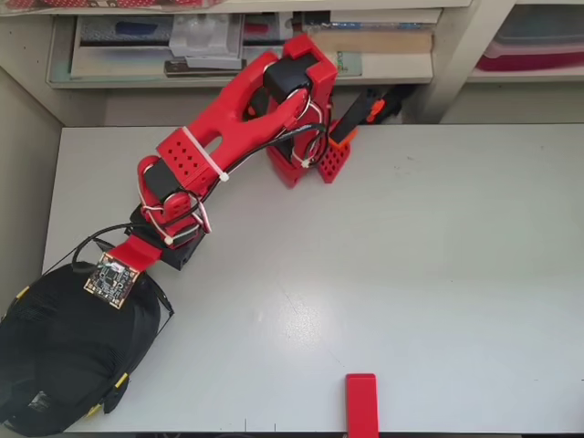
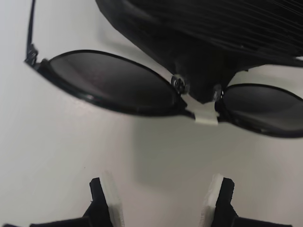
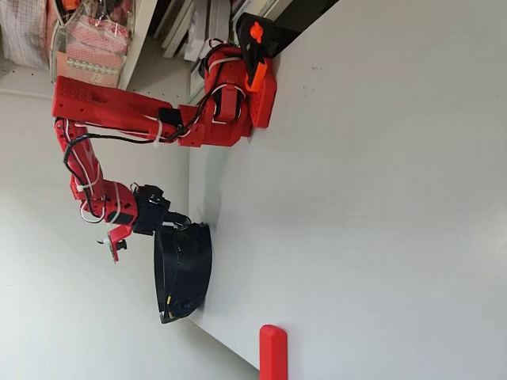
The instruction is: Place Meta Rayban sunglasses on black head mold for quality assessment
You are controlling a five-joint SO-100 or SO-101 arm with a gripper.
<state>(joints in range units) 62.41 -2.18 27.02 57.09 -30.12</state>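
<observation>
The sunglasses (image 2: 113, 82) rest on the black head mold (image 2: 213, 28), with the bridge on its nose ridge and both dark lenses in front, seen in the wrist view. My gripper (image 2: 161, 203) is open and empty just in front of the glasses, and its white-padded fingers (image 2: 110, 198) do not touch them. In the overhead view the mold (image 1: 64, 356) sits at the table's lower left. The glasses' yellow arm tips (image 1: 119, 381) show on its side, and my wrist camera board covers the gripper. The fixed view shows the gripper (image 3: 179, 222) at the mold's (image 3: 190, 273) upper edge.
A red block (image 1: 361, 403) lies at the table's front edge and also shows in the fixed view (image 3: 273, 352). The arm's red base (image 1: 301, 160) is clamped at the table's far edge. Shelves with boxes stand behind the table. The mold hangs partly over the table's left front corner.
</observation>
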